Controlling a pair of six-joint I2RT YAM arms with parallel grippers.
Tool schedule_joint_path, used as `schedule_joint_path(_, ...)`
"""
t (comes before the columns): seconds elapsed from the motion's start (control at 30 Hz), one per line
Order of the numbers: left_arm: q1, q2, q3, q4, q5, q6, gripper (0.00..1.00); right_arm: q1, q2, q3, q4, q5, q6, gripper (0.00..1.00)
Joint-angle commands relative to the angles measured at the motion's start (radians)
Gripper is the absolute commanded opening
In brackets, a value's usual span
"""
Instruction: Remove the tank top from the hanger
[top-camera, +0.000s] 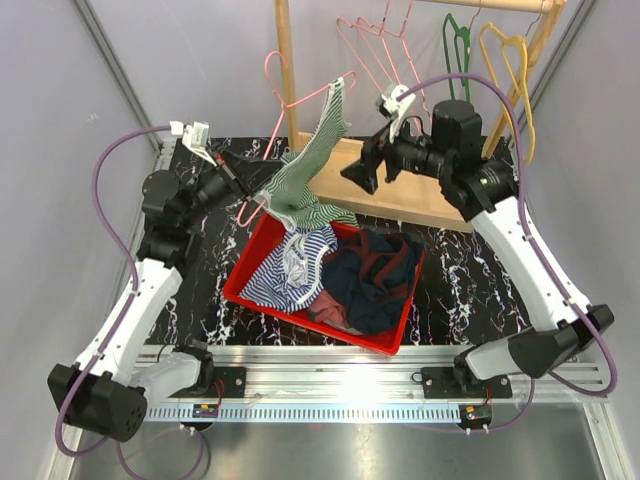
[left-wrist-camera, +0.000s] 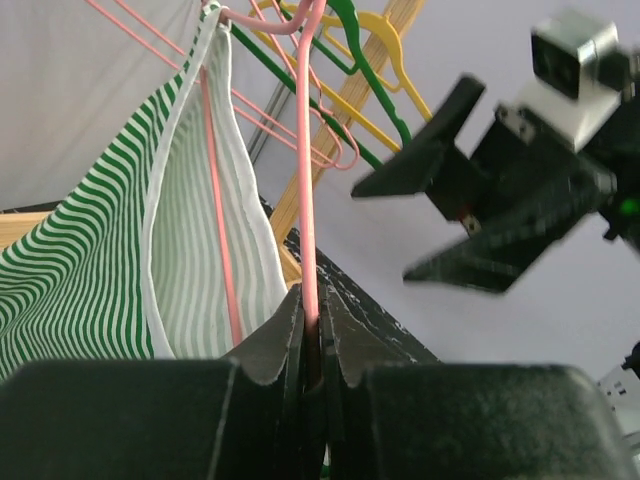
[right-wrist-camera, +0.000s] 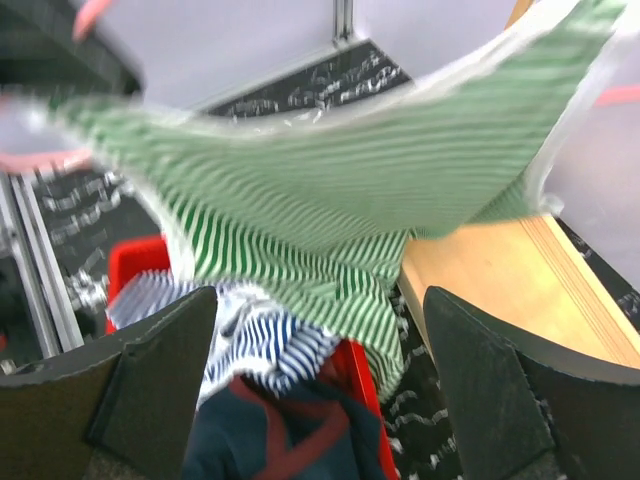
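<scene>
The left arm (top-camera: 130, 300) and right arm (top-camera: 535, 265) have white links, black joints and looping purple cables (top-camera: 97, 185). A green light (top-camera: 487, 181) glows at two o'clock; the right gripper (top-camera: 357, 178) is black, wedge-fingered.

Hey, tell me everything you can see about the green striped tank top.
The tank top looks like thin fabric in fine green and white stripes, with white trim along its openings. One strap is looped over the top end of the pink hanger, whose wire the left gripper clamps. From there it slopes down, bunched, and its lower end lies on the clothes in the red bin. The open right gripper faces it without gripping it.
</scene>
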Motion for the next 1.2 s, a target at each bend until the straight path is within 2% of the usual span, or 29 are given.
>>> schedule_joint_path(0.0, 0.007, -0.074, -0.071, 0.036, 0.022, 0.038, 0.0, -0.004, 0.072, 0.104, 0.093, -0.006, 0.181, 0.9)
schedule_joint_path(0.27, 0.007, -0.181, -0.201, 0.042, 0.033, 0.031, 0.0, 0.019, 0.193, 0.236, 0.078, 0.014, 0.27, 0.82)
schedule_joint_path(0.5, 0.008, -0.229, -0.24, 0.031, 0.024, 0.047, 0.0, 0.038, 0.258, 0.239, 0.036, 0.071, 0.274, 0.74)
schedule_joint_path(0.67, 0.008, -0.225, -0.255, 0.058, 0.048, 0.027, 0.0, 0.042, 0.267, 0.239, 0.058, 0.101, 0.276, 0.73)
schedule_joint_path(0.77, 0.008, -0.228, -0.272, 0.066, 0.059, 0.019, 0.0, 0.044, 0.291, 0.259, 0.067, 0.115, 0.271, 0.68)
schedule_joint_path(0.83, 0.008, -0.234, -0.278, 0.066, 0.061, 0.022, 0.0, 0.044, 0.301, 0.269, 0.065, 0.127, 0.267, 0.6)
schedule_joint_path(0.93, 0.008, -0.251, -0.287, 0.051, 0.064, 0.037, 0.0, 0.044, 0.313, 0.271, 0.065, 0.146, 0.247, 0.39)
schedule_joint_path(0.97, 0.008, -0.254, -0.289, 0.04, 0.064, 0.042, 0.0, 0.044, 0.317, 0.271, 0.062, 0.149, 0.244, 0.28)
schedule_joint_path(1.1, 0.008, -0.272, -0.289, 0.006, 0.047, 0.079, 0.0, 0.044, 0.322, 0.276, 0.033, 0.175, 0.219, 0.05)
schedule_joint_path(1.17, 0.008, -0.283, -0.284, -0.012, 0.047, 0.09, 0.0, 0.042, 0.314, 0.272, 0.03, 0.199, 0.187, 0.0)
